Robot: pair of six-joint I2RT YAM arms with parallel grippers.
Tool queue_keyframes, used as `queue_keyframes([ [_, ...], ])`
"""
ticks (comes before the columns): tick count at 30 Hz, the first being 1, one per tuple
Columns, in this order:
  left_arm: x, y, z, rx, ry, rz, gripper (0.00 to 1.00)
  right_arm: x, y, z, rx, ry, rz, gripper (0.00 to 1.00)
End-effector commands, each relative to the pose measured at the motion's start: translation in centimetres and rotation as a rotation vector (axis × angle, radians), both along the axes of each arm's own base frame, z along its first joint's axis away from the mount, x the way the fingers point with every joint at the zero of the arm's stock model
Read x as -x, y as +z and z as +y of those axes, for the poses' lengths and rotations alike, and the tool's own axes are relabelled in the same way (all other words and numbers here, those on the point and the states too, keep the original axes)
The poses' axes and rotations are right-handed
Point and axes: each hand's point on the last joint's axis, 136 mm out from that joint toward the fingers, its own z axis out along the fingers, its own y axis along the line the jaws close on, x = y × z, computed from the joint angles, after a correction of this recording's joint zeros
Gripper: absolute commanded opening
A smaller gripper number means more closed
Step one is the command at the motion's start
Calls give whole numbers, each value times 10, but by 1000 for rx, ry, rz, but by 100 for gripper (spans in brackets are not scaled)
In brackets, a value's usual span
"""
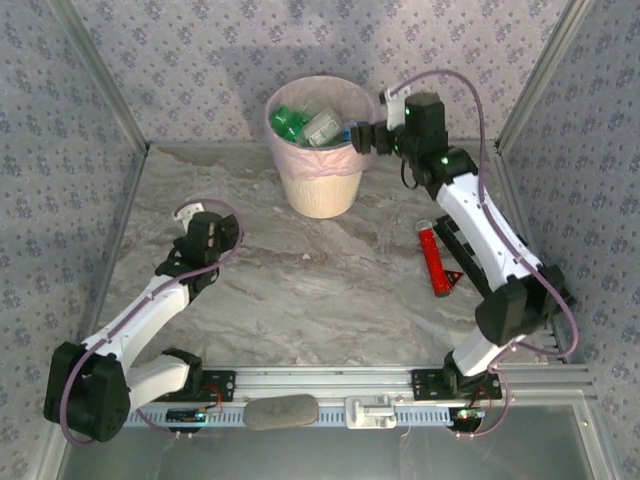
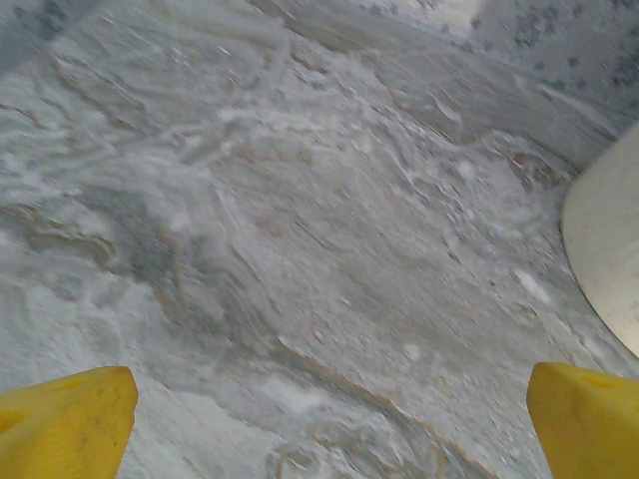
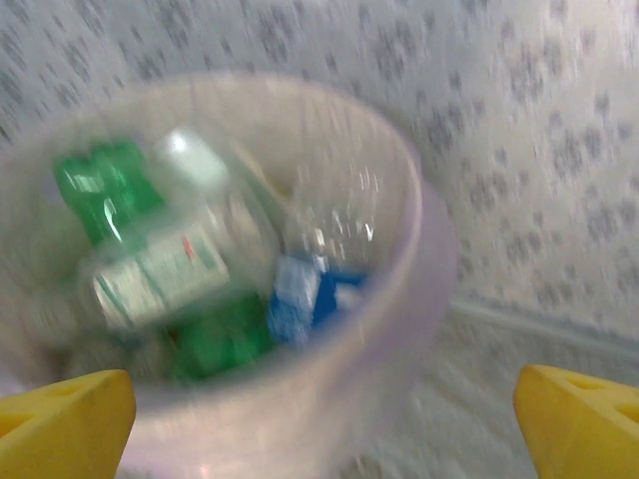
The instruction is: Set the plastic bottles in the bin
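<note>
So the right claw (image 1: pixel 362 136) hangs at the rim of the bin (image 1: pixel 320 190), on the bin's right side as the overhead camera has it. Its two yellow fingertips (image 3: pixel 62 424) sit at opposite bottom corners of its own wrist cam, spread about as wide as they go, with nothing pinched between them. Right in front of and below that claw is the mouth of the bin, pink bag (image 3: pixel 424 230) folded over the edge.

Down inside, a pile of plastic bottles: a green one (image 3: pixel 100 185) ahead and to the claw's left, a clear one with a white and green label (image 3: pixel 160 274) closer in, and something blue (image 3: pixel 300 299) nearly dead centre. The wrist picture is pretty blurry, so I can't count them.

One orange-red tube (image 1: pixel 432 258) is not in the bin. It lies flat on the marble table (image 1: pixel 300 290) well behind the right claw, just beside that arm's forearm.

The left claw (image 1: pixel 185 262) hangs low over bare table, well apart from the bin. Its fingers (image 2: pixel 65 424) are wide apart too, empty, and the cream wall of the bin (image 2: pixel 604 249) peeks in ahead on its right.
</note>
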Motion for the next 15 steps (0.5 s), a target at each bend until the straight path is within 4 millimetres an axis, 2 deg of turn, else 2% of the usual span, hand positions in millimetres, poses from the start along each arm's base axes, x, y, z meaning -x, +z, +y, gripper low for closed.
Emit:
queue_keyframes([
  [1,-8,22,21,-57,73,-53,100,19,-27,-24,37,-85,15,99],
  [5,-14,20,36,-52,129,-54,100,44,-94,-60,135,-211,126,99],
  [6,-15,18,39,-54,141,-49,100,52,-119,-71,174,-249,162,99],
  [7,-17,17,42,-59,154,-47,100,59,-136,-81,199,-286,184,99],
  [11,-21,11,54,-119,201,-21,100,75,-178,-113,266,-399,190,99],
  [15,-27,3,64,-224,219,17,100,81,-207,-147,295,-499,169,99],
])
